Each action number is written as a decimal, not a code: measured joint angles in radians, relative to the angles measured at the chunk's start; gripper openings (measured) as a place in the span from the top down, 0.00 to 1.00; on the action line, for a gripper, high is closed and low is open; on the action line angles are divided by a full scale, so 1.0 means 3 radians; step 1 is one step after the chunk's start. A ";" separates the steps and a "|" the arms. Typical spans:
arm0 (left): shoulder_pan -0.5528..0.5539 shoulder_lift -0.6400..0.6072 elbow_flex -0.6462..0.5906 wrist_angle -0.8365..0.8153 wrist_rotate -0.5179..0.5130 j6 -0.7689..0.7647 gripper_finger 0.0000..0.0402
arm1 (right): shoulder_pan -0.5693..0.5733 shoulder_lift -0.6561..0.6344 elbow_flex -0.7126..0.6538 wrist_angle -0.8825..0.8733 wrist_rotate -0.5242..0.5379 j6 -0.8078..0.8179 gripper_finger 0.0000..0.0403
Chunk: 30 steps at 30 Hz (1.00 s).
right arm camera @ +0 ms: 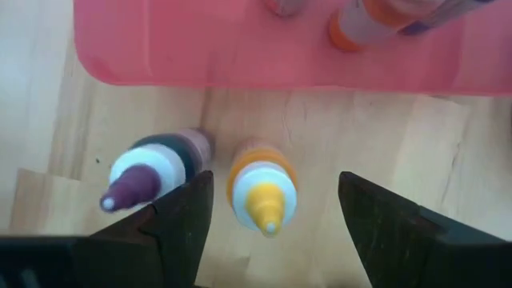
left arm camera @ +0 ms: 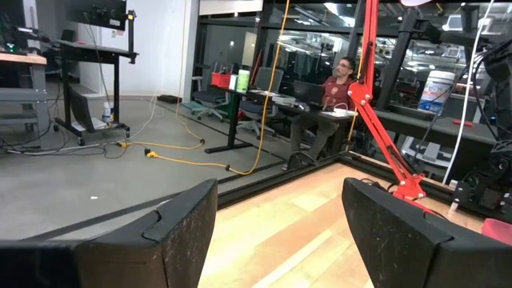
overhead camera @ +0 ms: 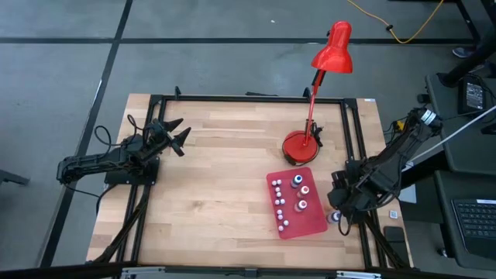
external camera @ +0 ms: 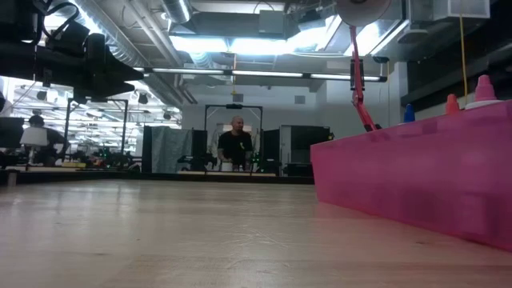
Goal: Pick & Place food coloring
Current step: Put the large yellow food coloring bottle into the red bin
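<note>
— Right gripper (right arm camera: 272, 232): fingers spread wide, nothing clamped, poised straddling a small yellow-tipped bottle with an orange body (right arm camera: 262, 192) standing on the wooden table (overhead camera: 217, 186).

— And beside that bottle?

— Just next to it, a purple-tipped bottle with a dark body (right arm camera: 152, 172), partly behind one dark finger. Both off the flat red tray (overhead camera: 308, 226), just beside its edge, near the table's right side.

— More food colouring elsewhere?

— On the tray: several tiny bottles with pale caps (overhead camera: 297, 180), some with blue or red bodies, smaller whitish ones (overhead camera: 279, 203) in a row. Colours of the smallest hard to make out from above. From table height, only coloured tips above the tray's wall.

— Arm pose?

— Right arm reaching in from the table's right edge, bent, wrist tipped down over the two bottles. Left gripper (overhead camera: 180, 137) far off at the table's left, raised, fingers apart, empty, pointing across the table.

— Anything else?

— Red desk lamp (overhead camera: 332, 48), round base just behind the tray. A seated person (left arm camera: 340, 84) beyond the table, half hidden by a desk.
</note>
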 joint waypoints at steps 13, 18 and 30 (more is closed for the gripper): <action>0.0001 0.0000 -0.0001 0.0000 0.0000 0.0000 0.34 | -0.0001 -0.0001 -0.0166 0.0206 0.0001 -0.0017 0.40; 0.0001 -0.0001 0.0001 0.0001 0.0000 0.0000 0.34 | -0.0001 -0.0003 -0.0162 0.0192 0.0006 -0.0010 0.59; 0.0000 0.0000 0.0000 0.0001 0.0000 0.0000 0.34 | -0.0002 0.0000 0.0143 -0.0121 0.0151 -0.0021 0.71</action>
